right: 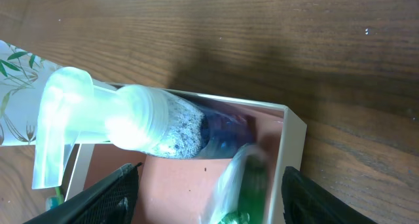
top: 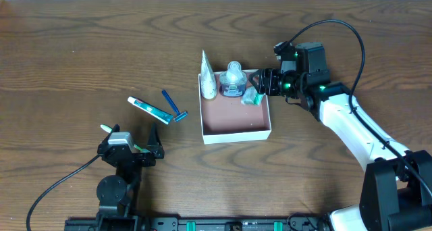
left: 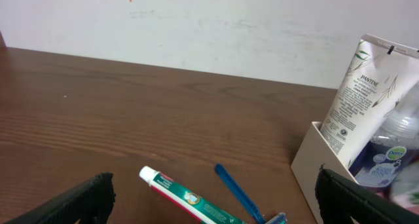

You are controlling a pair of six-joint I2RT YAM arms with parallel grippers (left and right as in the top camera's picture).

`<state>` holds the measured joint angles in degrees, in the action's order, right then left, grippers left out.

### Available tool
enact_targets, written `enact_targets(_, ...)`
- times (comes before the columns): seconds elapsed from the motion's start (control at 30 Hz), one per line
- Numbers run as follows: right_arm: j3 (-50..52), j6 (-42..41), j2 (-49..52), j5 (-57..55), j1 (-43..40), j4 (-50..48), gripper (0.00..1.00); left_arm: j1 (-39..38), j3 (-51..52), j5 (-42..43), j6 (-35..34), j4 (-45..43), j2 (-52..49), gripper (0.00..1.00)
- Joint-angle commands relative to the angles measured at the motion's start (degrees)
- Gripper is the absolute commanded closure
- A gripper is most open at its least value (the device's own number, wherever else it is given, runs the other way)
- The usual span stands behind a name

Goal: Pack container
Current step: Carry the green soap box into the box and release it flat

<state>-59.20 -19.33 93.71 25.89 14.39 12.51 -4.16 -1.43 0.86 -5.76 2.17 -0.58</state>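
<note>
The container [top: 236, 131] is a shallow white-walled box with a reddish-brown floor at mid-table. In it stand a white Pantene tube [top: 208, 79] and a clear pump bottle [top: 233, 79], with a green wrapped packet [top: 252, 96] at its far right corner. My right gripper [top: 260, 83] is open over that corner. In the right wrist view the blurred packet [right: 243, 181] lies between the spread fingers [right: 209, 194], which do not touch it. My left gripper [top: 132, 138] is open and empty near the front edge.
A toothpaste tube [top: 150, 109] and a blue razor [top: 173, 106] lie on the wood left of the container. Both show ahead of the left fingers [left: 222, 207]: toothpaste [left: 190, 199], razor [left: 237, 192], container wall [left: 319, 157], Pantene tube [left: 361, 93].
</note>
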Motion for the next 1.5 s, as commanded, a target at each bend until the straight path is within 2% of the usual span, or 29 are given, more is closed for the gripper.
enact_targets(0.0, -0.61, -0.13, 0.61, 0.46, 0.68, -0.09, 0.30, 0.28, 1.20, -1.55, 0.76, 2.05, 0.35, 0.02)
enact_targets(0.3, -0.63, -0.11, 0.35, 3.48, 0.70, 2.23, 0.36, 0.28, 1.20, -1.55, 0.76, 2.05, 0.35, 0.02)
enact_targets(0.73, -0.66, 6.36, -4.90, 2.43, 2.99, 18.38, 0.37, 0.28, 1.20, -1.55, 0.76, 2.05, 0.35, 0.02)
enact_targets(1.1, -0.63, 5.20, -6.71, -14.32, 4.44, 30.25, 0.36, 0.28, 1.20, -1.55, 0.76, 2.05, 0.35, 0.02)
enact_targets(1.47, 0.11, 5.18, -6.71, -15.43, 4.96, 31.04, 0.36, 0.28, 1.20, -1.55, 0.76, 2.05, 0.35, 0.02)
